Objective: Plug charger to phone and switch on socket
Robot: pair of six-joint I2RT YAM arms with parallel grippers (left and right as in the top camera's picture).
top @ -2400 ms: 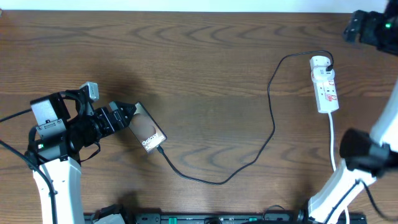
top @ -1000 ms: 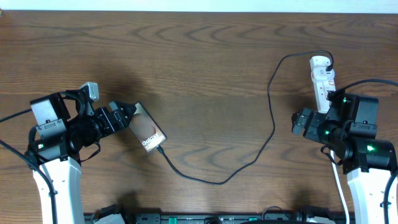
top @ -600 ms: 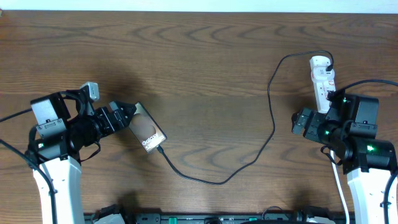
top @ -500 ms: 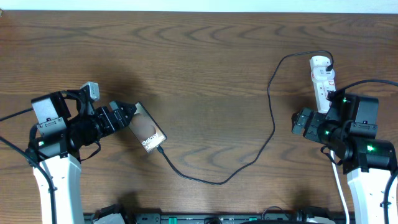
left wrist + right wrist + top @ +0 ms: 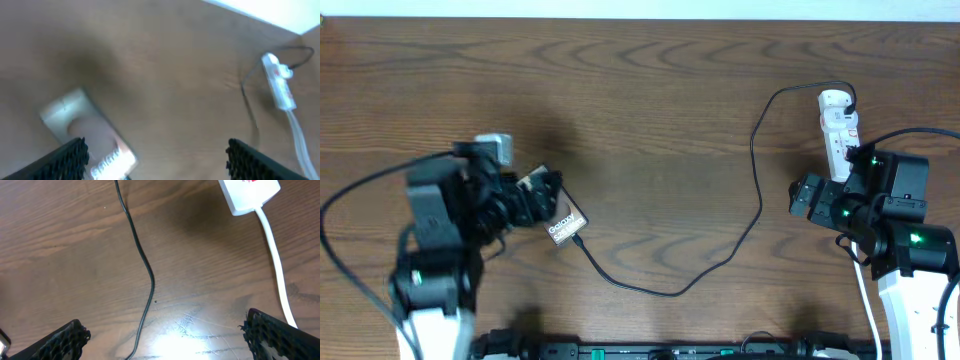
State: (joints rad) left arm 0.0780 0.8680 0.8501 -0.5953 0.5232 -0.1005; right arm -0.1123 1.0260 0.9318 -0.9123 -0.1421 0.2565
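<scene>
The bronze-brown phone (image 5: 566, 220) lies flat at the left, with its white lettering facing up. It also shows blurred in the left wrist view (image 5: 82, 131). The black charger cable (image 5: 756, 205) runs from the phone's lower corner in a long loop to the top of the white socket strip (image 5: 839, 128). Whether the tip sits inside the phone I cannot tell. My left gripper (image 5: 538, 196) is open over the phone's upper-left end, holding nothing (image 5: 157, 162). My right gripper (image 5: 802, 196) is open and empty (image 5: 167, 340), just left of the strip's lower end (image 5: 248, 192).
The strip's thicker white cord (image 5: 275, 255) runs down toward the table's front edge, under my right arm. The black cable (image 5: 142, 265) crosses the wood between my right fingers. A black rail lies along the front edge (image 5: 670, 350).
My left arm has swung right and its gripper now covers more of the phone; the left wrist view is blurred by motion. My right arm came down beside the strip earlier and has held still since.
</scene>
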